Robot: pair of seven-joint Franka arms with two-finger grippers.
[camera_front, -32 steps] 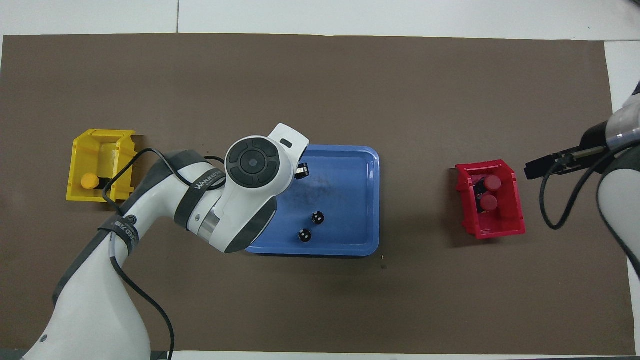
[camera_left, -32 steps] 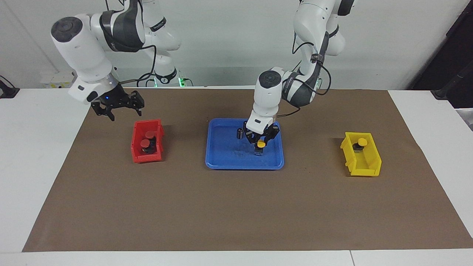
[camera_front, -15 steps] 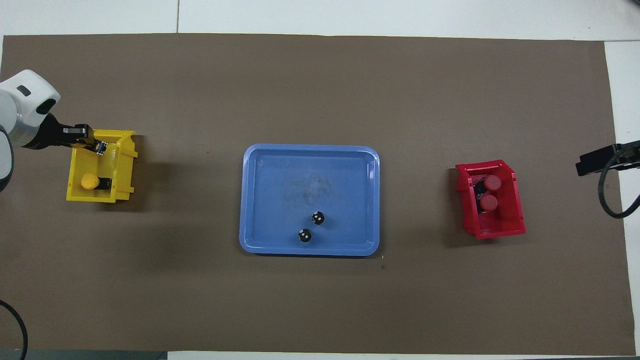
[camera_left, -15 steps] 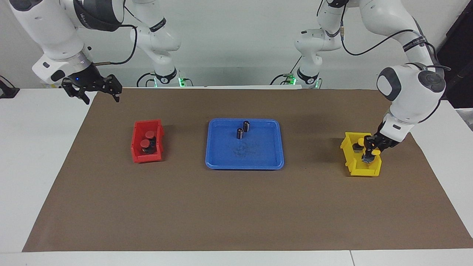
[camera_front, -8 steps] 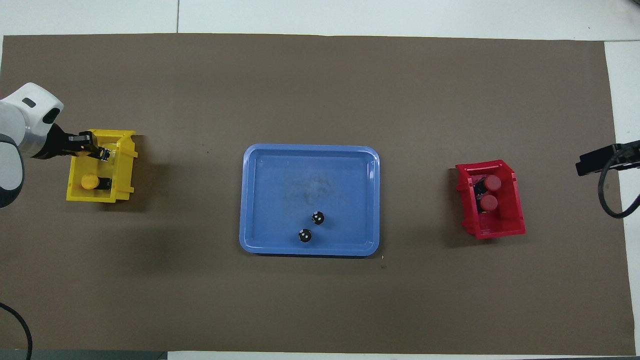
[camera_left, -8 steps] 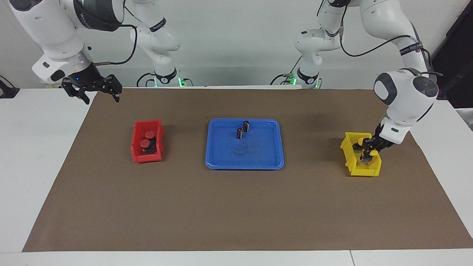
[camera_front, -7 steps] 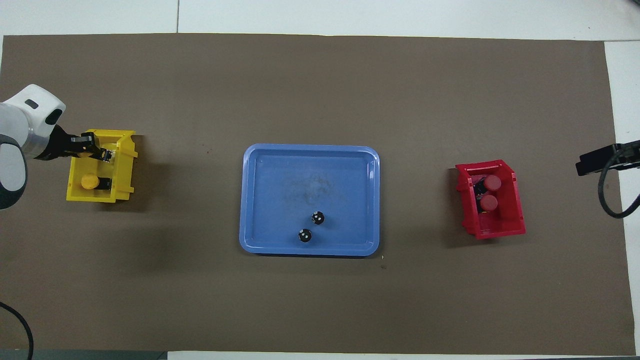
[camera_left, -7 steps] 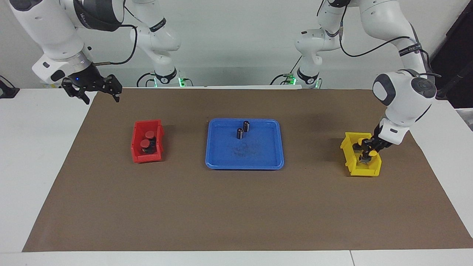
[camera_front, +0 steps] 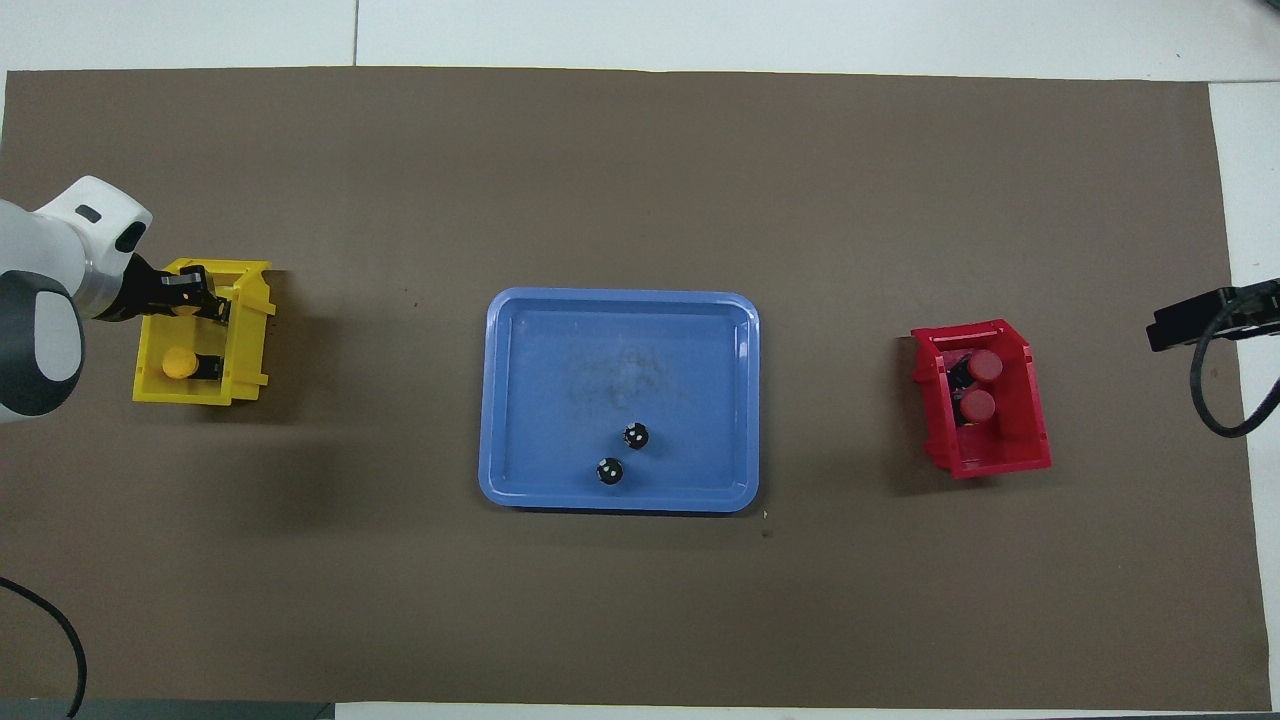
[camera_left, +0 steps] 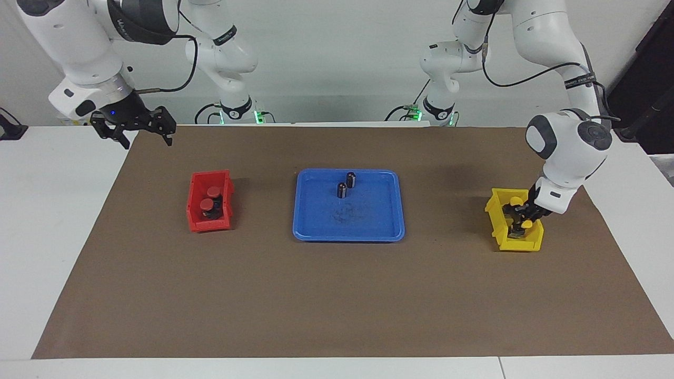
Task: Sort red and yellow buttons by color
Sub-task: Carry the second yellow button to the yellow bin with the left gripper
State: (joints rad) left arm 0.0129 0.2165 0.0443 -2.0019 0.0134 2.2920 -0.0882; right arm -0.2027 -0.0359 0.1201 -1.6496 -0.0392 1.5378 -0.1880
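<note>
Now yellow button (camera_left: 526, 223) in left tool (camera_left: 521, 220).

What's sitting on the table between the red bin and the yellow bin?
A blue tray lies between the red bin and the yellow bin. Two small dark cylinders stand upright in it; the brown mat around it is bare. The overhead view shows this best.

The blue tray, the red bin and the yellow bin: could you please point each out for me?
blue tray (camera_front: 540, 400): overhead view, bare floor.
red bin (camera_left: 196, 226): facing view, front wall.
yellow bin (camera_front: 245, 340): overhead view, side wall.
</note>
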